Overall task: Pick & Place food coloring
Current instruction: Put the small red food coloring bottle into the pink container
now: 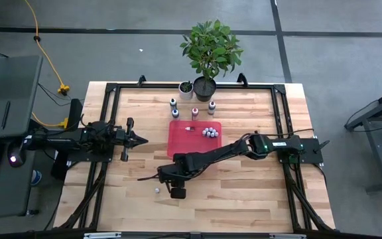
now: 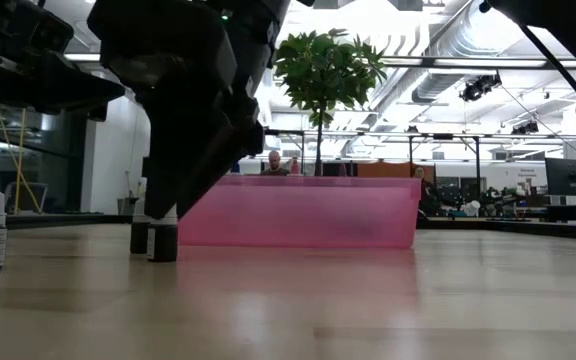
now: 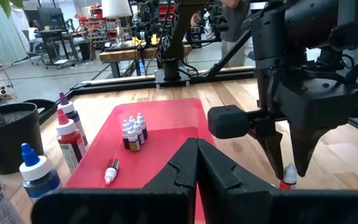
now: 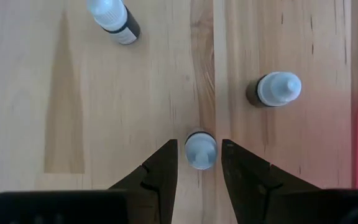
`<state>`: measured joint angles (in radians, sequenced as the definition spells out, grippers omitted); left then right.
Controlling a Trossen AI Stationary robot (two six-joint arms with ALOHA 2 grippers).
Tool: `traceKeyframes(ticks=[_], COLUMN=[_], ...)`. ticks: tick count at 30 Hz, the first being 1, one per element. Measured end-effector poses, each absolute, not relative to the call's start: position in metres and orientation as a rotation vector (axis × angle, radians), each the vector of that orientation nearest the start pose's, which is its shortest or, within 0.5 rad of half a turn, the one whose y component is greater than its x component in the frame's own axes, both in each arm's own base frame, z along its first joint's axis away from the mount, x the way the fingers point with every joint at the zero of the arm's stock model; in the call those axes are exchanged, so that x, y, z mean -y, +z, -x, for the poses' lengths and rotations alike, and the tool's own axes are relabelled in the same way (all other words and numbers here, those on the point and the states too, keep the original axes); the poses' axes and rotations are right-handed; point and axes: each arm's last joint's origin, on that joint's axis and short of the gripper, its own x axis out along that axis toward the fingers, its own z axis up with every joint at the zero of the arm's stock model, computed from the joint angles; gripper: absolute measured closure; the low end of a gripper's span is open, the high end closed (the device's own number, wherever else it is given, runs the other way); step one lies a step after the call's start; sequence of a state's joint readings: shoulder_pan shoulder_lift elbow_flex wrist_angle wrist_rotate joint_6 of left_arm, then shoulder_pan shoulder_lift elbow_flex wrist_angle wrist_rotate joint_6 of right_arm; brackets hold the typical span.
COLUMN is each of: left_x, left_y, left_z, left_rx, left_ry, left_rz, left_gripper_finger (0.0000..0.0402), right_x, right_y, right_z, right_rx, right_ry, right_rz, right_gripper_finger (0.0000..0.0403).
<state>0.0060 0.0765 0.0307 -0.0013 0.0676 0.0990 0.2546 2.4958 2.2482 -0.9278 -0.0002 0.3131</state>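
Right wrist view: right gripper [image 4: 200, 163] fingers set narrowly around one food coloring bottle [image 4: 200, 150] upright on table [image 4: 104, 112] | bottle cluster [image 1: 209, 132] already in red tray [image 1: 181, 143] | two bottles [image 4: 274, 89] left | left gripper [image 1: 136, 140] idle, fingers closed.

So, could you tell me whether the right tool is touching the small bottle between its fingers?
No. In the right wrist view the right tool straddles the bottle, fingers part open with a slim gap showing on each side of its cap.
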Motion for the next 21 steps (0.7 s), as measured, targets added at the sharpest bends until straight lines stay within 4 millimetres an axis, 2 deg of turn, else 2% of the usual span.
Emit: traceKeyframes(ticks=[8, 17, 21], left_x=[0.0013, 0.0013, 0.0013], left_y=[0.1678, 0.1678, 0.1679], left_z=[-0.1008, -0.1008, -0.1008], left_rx=[-0.044, -0.044, -0.044], left_ry=[-0.063, -0.063, -0.063], left_rz=[-0.097, -0.097, -0.097], left_gripper_finger=[0.0401, 0.0401, 0.0401], right_x=[-0.1312, -0.1312, -0.1313], right_y=[0.1715, 0.1715, 0.1716], right_z=[-0.5040, -0.5040, -0.5040], right_rx=[-1.184, -1.184, -1.184], right_ry=[0.039, 0.040, 0.042], right_rz=[-0.130, -0.129, -0.129], right_gripper_finger=[0.0294, 0.0355, 0.0359])
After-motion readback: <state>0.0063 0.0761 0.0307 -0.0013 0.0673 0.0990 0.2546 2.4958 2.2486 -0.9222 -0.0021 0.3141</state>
